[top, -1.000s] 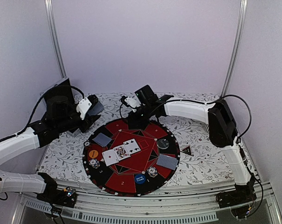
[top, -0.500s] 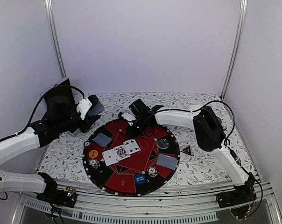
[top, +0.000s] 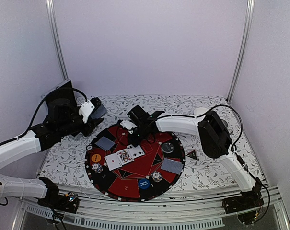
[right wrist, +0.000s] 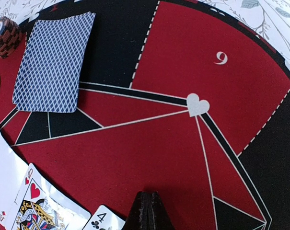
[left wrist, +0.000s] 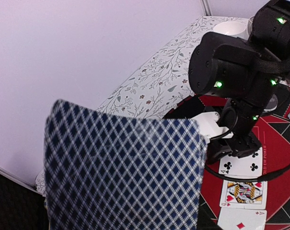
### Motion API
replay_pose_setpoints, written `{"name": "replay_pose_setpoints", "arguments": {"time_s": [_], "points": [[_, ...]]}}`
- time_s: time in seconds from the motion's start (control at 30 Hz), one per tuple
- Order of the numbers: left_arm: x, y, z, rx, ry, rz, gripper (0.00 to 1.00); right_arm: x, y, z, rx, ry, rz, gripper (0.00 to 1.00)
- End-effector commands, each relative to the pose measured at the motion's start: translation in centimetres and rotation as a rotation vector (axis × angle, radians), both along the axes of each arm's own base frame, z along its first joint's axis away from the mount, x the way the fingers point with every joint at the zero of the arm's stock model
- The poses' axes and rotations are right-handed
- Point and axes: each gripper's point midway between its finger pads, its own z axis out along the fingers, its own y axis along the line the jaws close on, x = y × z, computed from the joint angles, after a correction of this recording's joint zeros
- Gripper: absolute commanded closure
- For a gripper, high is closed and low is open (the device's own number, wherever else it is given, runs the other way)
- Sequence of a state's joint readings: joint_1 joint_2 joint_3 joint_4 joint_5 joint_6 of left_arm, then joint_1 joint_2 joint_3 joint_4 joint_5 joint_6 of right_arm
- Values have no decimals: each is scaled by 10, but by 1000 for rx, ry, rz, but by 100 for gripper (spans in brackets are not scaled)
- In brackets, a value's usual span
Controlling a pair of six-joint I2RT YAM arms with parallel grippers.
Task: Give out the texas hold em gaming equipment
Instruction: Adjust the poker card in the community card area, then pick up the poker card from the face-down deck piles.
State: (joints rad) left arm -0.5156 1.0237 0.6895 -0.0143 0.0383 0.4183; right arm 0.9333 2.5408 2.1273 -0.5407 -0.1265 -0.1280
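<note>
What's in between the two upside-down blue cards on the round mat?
Three face-up cards in a row lie between the left face-down card and the right face-down card. The top view shows it.

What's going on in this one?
A poker deal is under way. The left fingers hold blue-backed cards beside the round mat. The right fingers, shut and empty, rest on the mat beside the four of clubs, one of three face-up cards at its centre. Face-down cards lie at two seats.
</note>
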Motion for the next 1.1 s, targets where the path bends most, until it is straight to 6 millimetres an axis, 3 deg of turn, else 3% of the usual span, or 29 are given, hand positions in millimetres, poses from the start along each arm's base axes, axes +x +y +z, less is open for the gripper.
{"name": "replay_pose_setpoints", "arguments": {"time_s": [0.0,0.33,0.5,0.63,0.83,0.93,1.07], "points": [[5,0,16,-19,-36,3,57,-37,-21,-23,-127,95,29,98],[5,-1,15,-18,-32,1,57,-49,-12,-12,-106,94,77,98],[6,-1,13,-13,-29,1,57,-42,-3,13,-58,66,57,97],[5,-2,12,-8,-31,-9,57,-36,14,78,82,17,57,85],[-11,-15,13,-14,-44,-122,57,-26,11,227,401,-76,43,51],[-22,-24,13,-12,-51,-184,57,-31,2,266,539,-12,67,35],[-35,-35,9,0,-53,-256,58,-56,3,295,650,46,168,16]]}}
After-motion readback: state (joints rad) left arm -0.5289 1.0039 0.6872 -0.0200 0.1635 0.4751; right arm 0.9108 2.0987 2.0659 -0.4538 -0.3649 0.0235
